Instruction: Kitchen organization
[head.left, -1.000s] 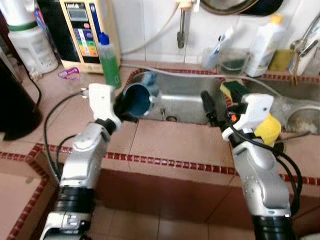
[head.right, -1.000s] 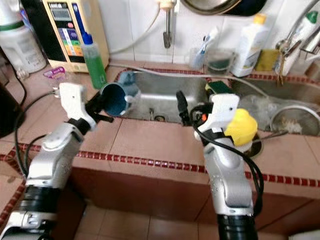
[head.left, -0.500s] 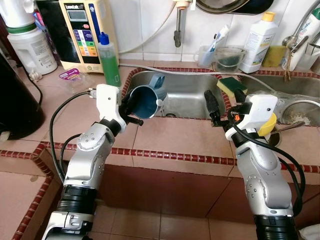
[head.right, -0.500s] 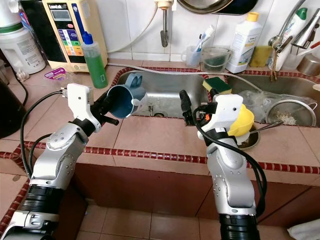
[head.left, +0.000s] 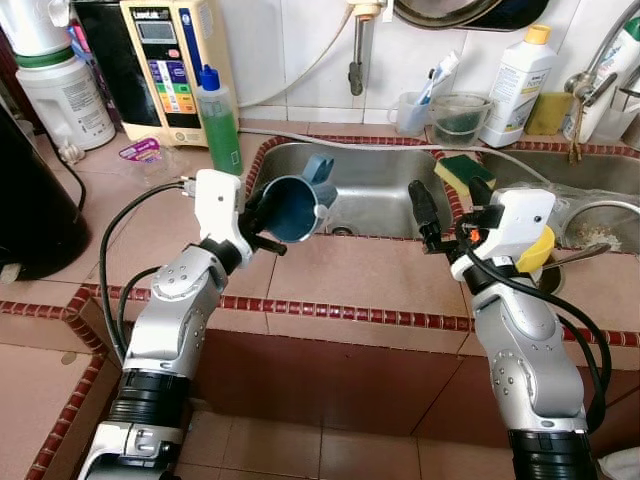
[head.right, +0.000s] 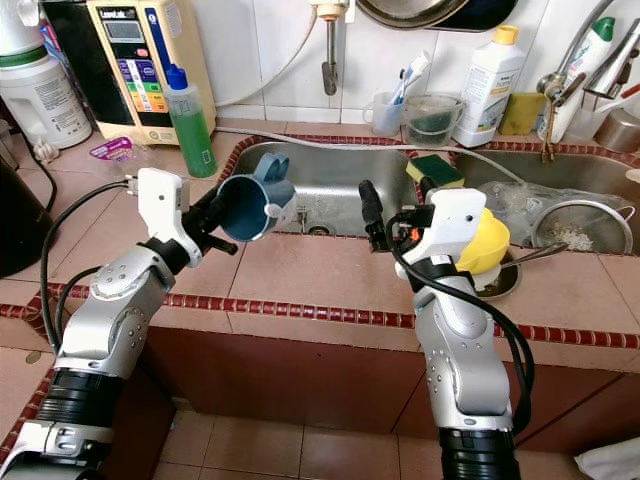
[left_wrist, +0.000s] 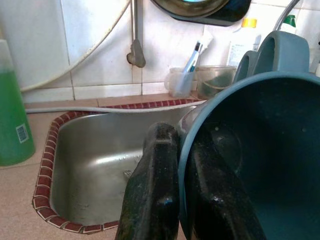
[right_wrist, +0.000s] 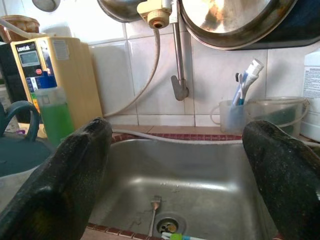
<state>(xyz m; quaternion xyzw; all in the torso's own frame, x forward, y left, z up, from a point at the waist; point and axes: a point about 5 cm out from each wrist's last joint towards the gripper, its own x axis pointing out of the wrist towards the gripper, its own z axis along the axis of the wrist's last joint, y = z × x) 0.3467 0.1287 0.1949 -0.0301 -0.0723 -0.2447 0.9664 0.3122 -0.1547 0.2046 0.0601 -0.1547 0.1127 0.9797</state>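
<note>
A blue plastic cup (head.left: 297, 204) with a handle hangs tilted over the near left corner of the steel sink (head.left: 375, 185). My left gripper (head.left: 262, 218) is shut on the cup's rim, one finger inside and one outside; the left wrist view has the cup (left_wrist: 260, 165) close up. My right gripper (head.left: 445, 215) stands open above the counter at the sink's near right edge, with nothing between its fingers (right_wrist: 60, 185). In the right wrist view a fork (right_wrist: 154, 210) lies near the drain.
A green soap bottle (head.left: 217, 118) and a beige appliance (head.left: 170, 60) stand behind on the left. A sponge (head.left: 462, 172) sits on the sink divider. A white bottle (head.left: 515, 72) and a toothbrush cup (head.left: 412, 110) stand at the back wall. A strainer (head.right: 585, 232) lies in the right basin.
My left gripper has moved the blue cup a little at about the same height. The right arm has barely moved. The view steadied after shifting a second ago.
</note>
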